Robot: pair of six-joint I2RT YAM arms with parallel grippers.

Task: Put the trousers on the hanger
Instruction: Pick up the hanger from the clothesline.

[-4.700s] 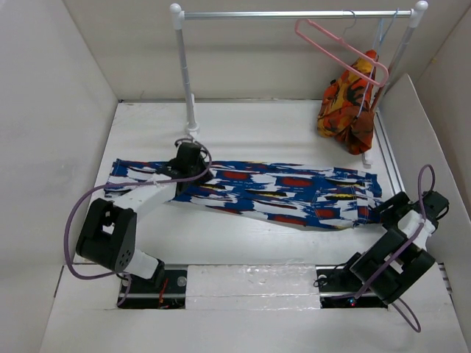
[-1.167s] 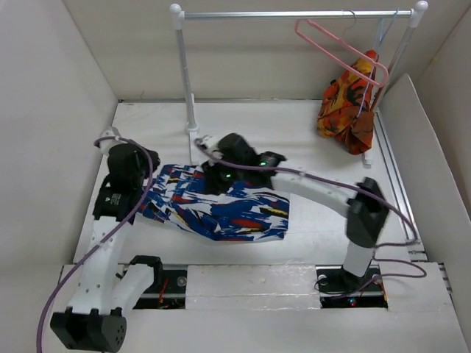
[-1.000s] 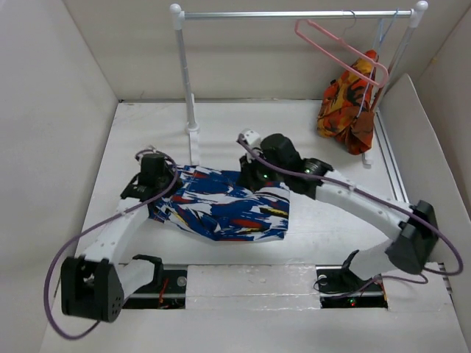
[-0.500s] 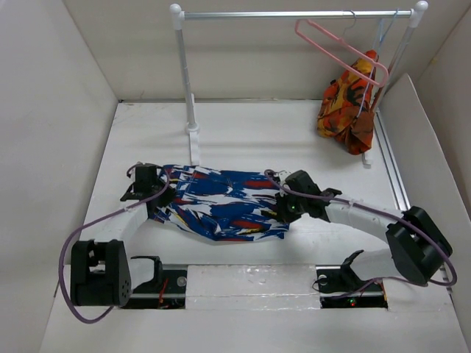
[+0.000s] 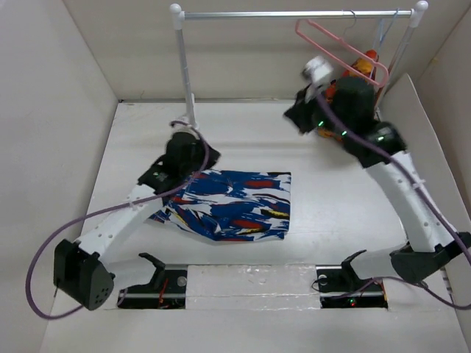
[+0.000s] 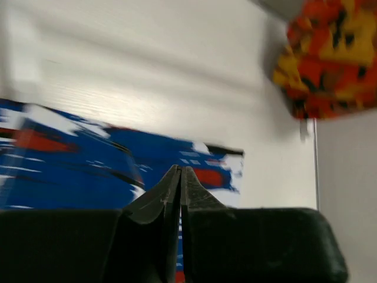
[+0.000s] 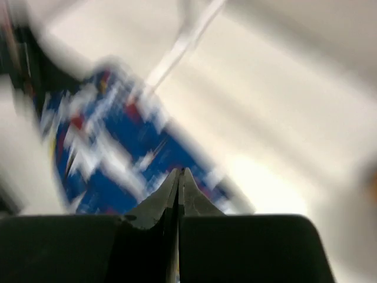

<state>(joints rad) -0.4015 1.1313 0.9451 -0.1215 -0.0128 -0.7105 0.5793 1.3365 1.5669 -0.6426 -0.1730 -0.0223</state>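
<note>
Two robot arms reach over a white desk (image 5: 338, 198). The trousers (image 5: 232, 209) lie flat on the desk, folded into a short bundle. They are blue with white, red and yellow marks. They sit in the middle of the desk, a bit to the left, in front of the rack's left post (image 5: 184, 66). They are not on the hanger.

The left hand (image 6: 179, 177) is closed. Its two fingers press together and nothing is between them. From above, this hand is over the back left corner of the trousers. I cannot tell if it touches the cloth. In its own camera the blue cloth spreads out past the finger tips.

The right hand (image 7: 178, 175) is closed too, and it holds nothing. The right arm stretches high up and back, toward the right end of the rail (image 5: 294, 13). Its hand is up near the pink hanger (image 5: 346, 48). I cannot tell if they touch. The picture from this hand is blurry. It shows the trousers and the post down below, well apart from the fingers.

The hanger hangs by its hook from the right end of the rail and is tilted to one side. An orange cloth (image 6: 330, 59) hangs on the rack just beside it. From above, the right arm hides part of that cloth.
</note>
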